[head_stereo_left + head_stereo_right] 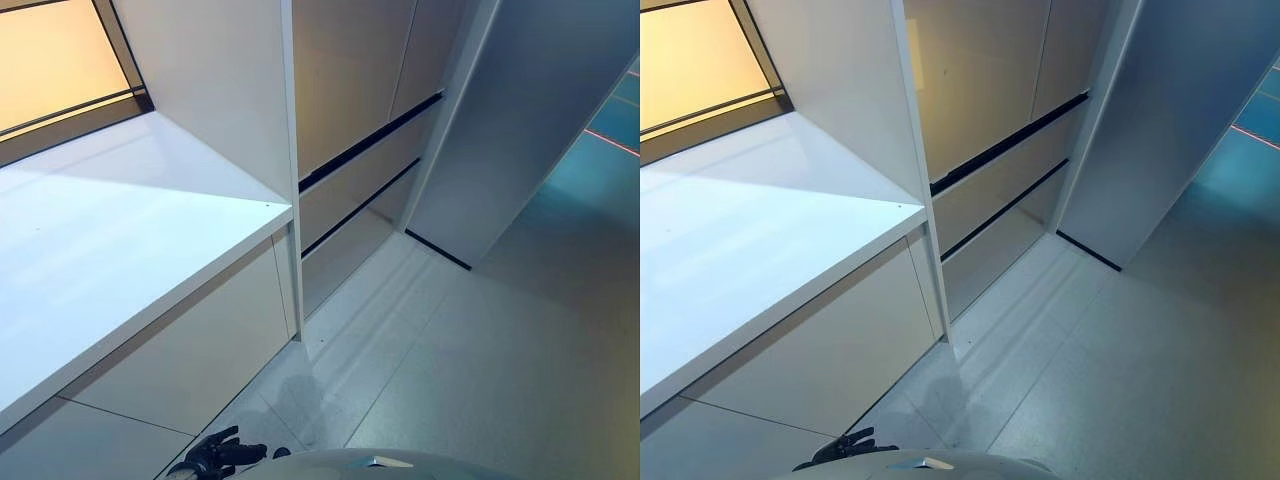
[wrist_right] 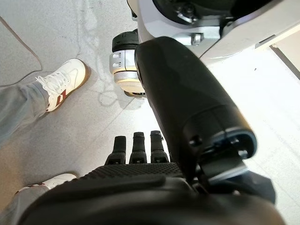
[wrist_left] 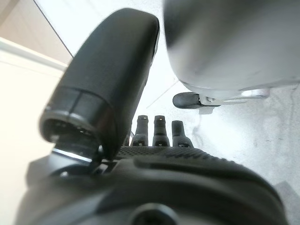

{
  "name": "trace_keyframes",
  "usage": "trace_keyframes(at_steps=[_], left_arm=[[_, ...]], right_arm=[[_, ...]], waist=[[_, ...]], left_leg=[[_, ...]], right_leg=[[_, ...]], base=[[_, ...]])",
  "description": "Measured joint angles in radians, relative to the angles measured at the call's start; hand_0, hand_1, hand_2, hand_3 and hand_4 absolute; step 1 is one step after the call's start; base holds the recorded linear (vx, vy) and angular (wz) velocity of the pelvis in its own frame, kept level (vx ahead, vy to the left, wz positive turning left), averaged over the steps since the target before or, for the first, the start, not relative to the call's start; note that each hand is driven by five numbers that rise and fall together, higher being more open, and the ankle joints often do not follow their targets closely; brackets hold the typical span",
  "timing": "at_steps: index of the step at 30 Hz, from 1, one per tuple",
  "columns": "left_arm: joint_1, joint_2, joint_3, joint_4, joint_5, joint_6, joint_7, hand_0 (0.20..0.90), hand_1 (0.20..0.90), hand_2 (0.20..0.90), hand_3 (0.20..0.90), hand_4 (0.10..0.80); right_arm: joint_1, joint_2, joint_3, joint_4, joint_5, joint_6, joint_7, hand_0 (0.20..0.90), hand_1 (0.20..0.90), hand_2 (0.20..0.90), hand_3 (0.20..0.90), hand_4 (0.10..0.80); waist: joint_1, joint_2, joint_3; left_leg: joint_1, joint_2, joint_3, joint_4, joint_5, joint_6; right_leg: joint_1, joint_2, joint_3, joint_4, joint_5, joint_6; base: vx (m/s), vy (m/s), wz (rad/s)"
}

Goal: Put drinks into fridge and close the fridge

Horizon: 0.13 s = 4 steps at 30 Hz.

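No drink shows in any view. Tall beige cabinet fronts (image 1: 350, 70) with two drawer fronts (image 1: 355, 180) below, parted by dark gaps, stand ahead; which of them is the fridge I cannot tell. A large grey panel (image 1: 520, 110), like an open door, stands out at their right. My left hand (image 1: 215, 455) hangs low by the base cabinets, and in the left wrist view its fingers (image 3: 159, 131) are straight and hold nothing. My right hand (image 2: 136, 145) shows only in the right wrist view, hanging over the floor with relaxed fingers, empty.
A bare white counter (image 1: 110, 240) runs along the left over white base cabinets (image 1: 190, 350), ending at a white upright side panel (image 1: 215, 80). Grey speckled floor (image 1: 480, 360) spreads to the right. A person's legs in white shoes (image 2: 63, 77) stand behind me.
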Motion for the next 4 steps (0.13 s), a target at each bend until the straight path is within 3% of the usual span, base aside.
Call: trace_keyframes(at_steps=[4], left_arm=[[-0.004,-0.002,-0.006,0.000,-0.004,0.000,0.010,0.900,0.900,0.900,0.900,0.800]], right_arm=[[-0.003,-0.001,0.000,-0.001,0.000,0.000,0.002,0.900,0.900,0.900,0.900,0.800]], waist=[[-0.001,0.000,0.000]], left_leg=[[-0.006,0.001,0.002,0.003,0.000,-0.001]], right_leg=[[-0.006,0.001,0.002,-0.001,0.001,-0.002]], base=[[0.000,0.000,0.00]])
